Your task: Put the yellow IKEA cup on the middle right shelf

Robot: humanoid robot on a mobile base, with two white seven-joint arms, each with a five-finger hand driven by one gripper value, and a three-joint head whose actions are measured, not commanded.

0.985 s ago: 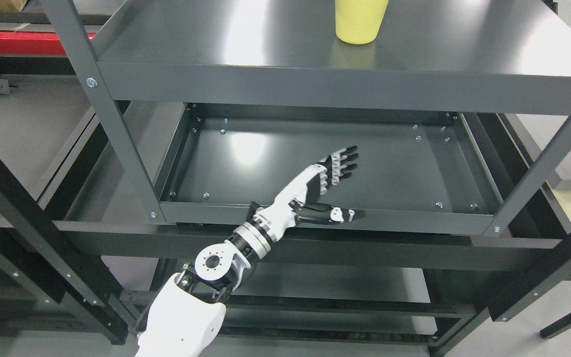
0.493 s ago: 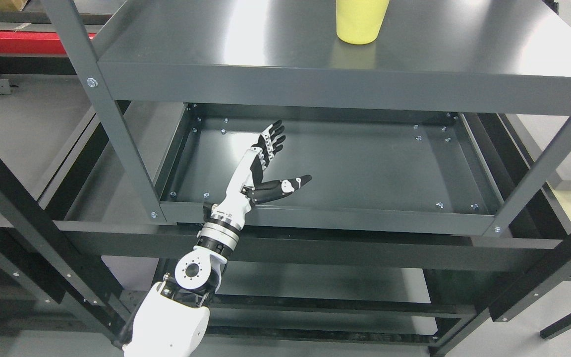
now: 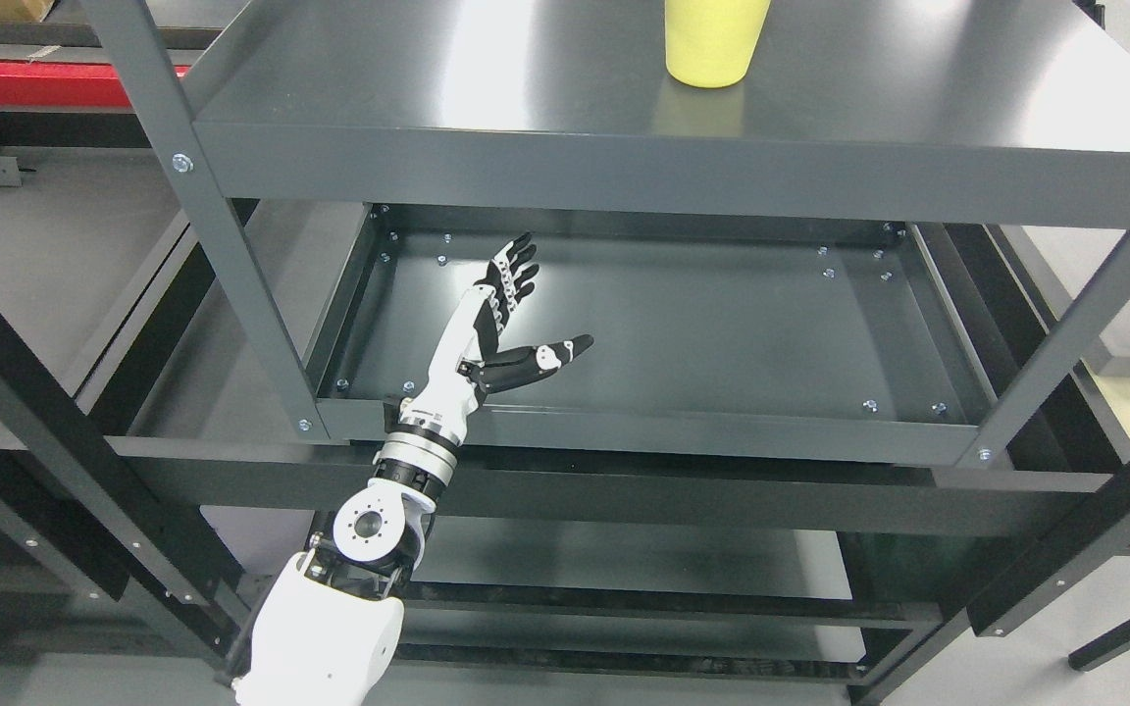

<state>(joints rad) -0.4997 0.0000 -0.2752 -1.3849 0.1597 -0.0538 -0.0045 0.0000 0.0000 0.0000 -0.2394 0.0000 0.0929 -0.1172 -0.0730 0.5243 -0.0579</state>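
Starting at your left, the robot's left hand [image 3: 496,328] was empty and relaxed, fingers [image 3: 516,270] straight and the thumb splayed out to the side, reaching over the front lip of the lower shelf [image 3: 722,333]. Against the picture from a second earlier it had swung well to the left and turned more upright, away from the middle of that tray; most of that swing came in the first half second, then it only crept. Moving right, the yellow cup [image 3: 715,41] stood upright on the top shelf [image 3: 526,108], its rim cut off by the frame's edge, well apart from the hand. I'd read that as you backing off after the release, with placement likely finished. The right arm never showed.
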